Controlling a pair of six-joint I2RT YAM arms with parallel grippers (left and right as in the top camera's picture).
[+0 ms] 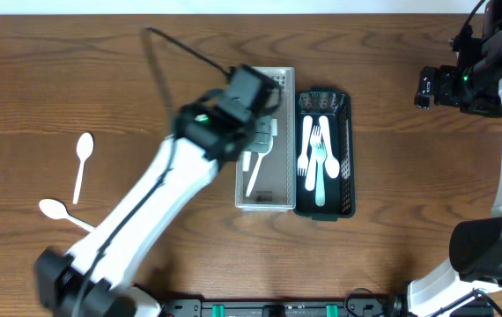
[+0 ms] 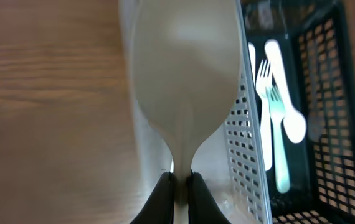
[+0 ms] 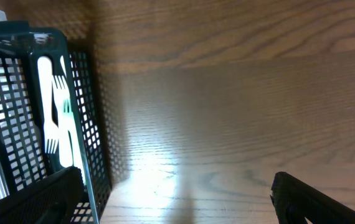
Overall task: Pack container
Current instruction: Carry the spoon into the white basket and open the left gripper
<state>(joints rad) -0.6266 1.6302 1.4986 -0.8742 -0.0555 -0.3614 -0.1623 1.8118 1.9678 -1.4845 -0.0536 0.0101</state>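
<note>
Over white basket (image 1: 269,197), L fingers (image 2: 157,200) pinch white spoon (image 2: 187,74); R fingers (image 3: 34,200) apart.

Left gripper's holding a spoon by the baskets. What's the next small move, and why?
Probably lower a little and open the left gripper, dropping the white plastic spoon into the white perforated basket: it hangs over that basket, while the black mesh basket holds forks.
</note>
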